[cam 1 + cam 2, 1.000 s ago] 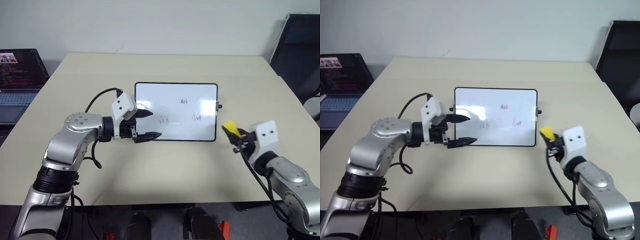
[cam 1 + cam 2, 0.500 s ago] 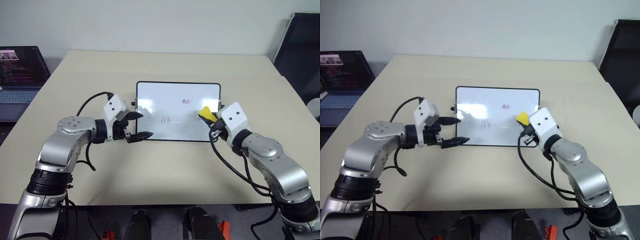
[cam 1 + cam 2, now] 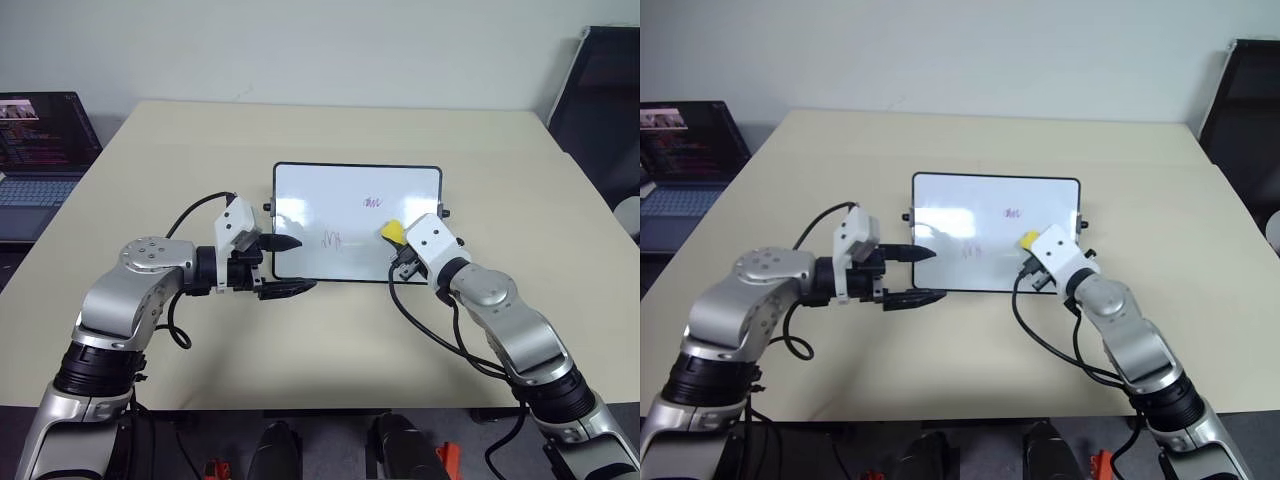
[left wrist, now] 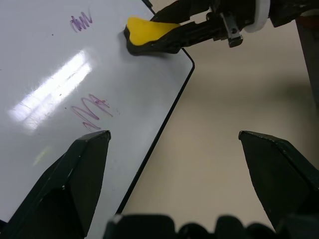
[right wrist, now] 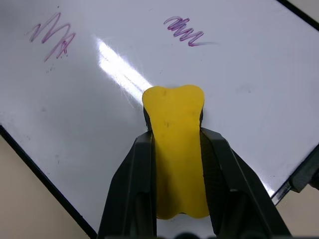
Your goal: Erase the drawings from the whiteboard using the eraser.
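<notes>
Looking from the head camera, the whiteboard [image 3: 357,222] lies flat near the middle of the beige table [image 3: 330,340], and the laptop [image 3: 40,150] stands at about ten o'clock from it, at the table's edge. The right gripper [image 3: 397,240] is closed on the eraser [image 3: 391,231], which sits over the board's lower right part, at about four o'clock from the board's centre. The left gripper [image 3: 285,266] hangs at the board's lower left corner, at about eight o'clock, with its two black fingers spread wide and nothing between them. Two of the drawings [image 3: 372,202] are readable from the head, small and faint. The right wrist view gives more detail: the eraser is a yellow block with a waisted, slightly bone-like outline and a matte, soft-looking face, pinched at its sides by the black fingers [image 5: 133,189], and its far end is on or just above the white surface; I cannot tell which. The left wrist view shows the eraser from the side, with a dark layer under the yellow one, and the board's thin black rounded frame against the table. The board is glossy, with a bright streak of glare, and the purple-red scribbles are thin zigzag lines.
</notes>
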Controlling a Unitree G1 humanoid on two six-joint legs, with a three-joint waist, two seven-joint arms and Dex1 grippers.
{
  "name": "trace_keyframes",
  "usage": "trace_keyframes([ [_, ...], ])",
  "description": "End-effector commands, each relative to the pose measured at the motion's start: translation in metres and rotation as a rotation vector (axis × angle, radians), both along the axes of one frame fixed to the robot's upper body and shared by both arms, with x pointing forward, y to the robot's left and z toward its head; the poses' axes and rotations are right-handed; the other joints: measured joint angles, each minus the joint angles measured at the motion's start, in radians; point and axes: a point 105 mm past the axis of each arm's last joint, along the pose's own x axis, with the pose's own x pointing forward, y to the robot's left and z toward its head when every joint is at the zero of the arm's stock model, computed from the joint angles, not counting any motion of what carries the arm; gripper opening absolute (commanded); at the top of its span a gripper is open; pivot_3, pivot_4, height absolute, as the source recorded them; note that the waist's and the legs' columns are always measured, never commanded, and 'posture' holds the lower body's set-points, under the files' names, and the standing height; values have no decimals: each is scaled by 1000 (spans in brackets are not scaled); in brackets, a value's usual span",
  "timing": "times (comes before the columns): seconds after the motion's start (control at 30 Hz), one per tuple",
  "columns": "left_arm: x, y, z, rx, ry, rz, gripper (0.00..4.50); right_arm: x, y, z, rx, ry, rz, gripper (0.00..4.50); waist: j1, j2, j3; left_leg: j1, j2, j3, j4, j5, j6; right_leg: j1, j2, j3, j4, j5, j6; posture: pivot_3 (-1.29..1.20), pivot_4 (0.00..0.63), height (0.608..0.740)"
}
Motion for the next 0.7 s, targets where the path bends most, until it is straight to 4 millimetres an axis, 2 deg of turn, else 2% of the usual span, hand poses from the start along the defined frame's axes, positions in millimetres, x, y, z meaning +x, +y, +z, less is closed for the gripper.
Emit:
trace_keyframes([
  [0.03, -2, 1, 4, 13, -42, -23, 4500, -10, -2, -13, -55, 65, 33, 870, 0, 0, 0, 0, 0, 0, 0, 0, 0, 0, 0, 0, 0, 0, 0, 0, 150, 740],
  [0.07, -1, 2, 3, 15, -41, -22, 4500, -10, -3, -14, -59, 68, 32, 870, 0, -1, 0, 0, 0, 0, 0, 0, 0, 0, 0, 0, 0, 0, 0, 0, 150, 740],
  [0.2, -3, 6, -4, 21, -32, -27, 4500, 7, -22, 8, -75, -76, -103, 869, -2, -1, 0, 0, 0, 0, 2, 0, 0, 0, 0, 0, 1, 0, 0, 0, 150, 740],
  [0.27, -3, 8, -7, 23, -30, -29, 4500, 12, -26, 13, -81, -101, -129, 869, -2, -1, 0, 0, 0, 0, 4, 0, 0, 0, 0, 0, 2, 1, -1, 0, 150, 740],
  [0.33, -3, 9, -10, 25, -28, -30, 4500, 11, -26, 6, -96, -66, -117, 869, -1, -1, 0, 0, 0, 0, 6, 1, 1, 1, 0, 0, 3, 2, -1, 0, 150, 740],
  [0.47, -2, 11, -13, 28, -27, -32, 4500, -5, -19, -21, -144, 79, -16, 868, 0, -2, -1, 0, 0, 0, 8, 1, 1, 1, 0, 0, 3, 2, -2, 0, 150, 740],
  [0.57, -1, 13, -15, 28, -25, -35, 4500, -11, -17, -28, -173, 117, 19, 868, -1, -2, -2, 0, 0, 0, 8, 1, 1, 2, 0, 0, 3, 2, -2, 0, 150, 740],
  [0.7, -1, 15, -17, 30, -25, -40, 4500, 9, -31, 2, -175, -64, -115, 859, -3, -2, -2, 1, 0, 0, 9, 1, 1, 1, 0, 0, 4, 3, -2, 0, 150, 740],
])
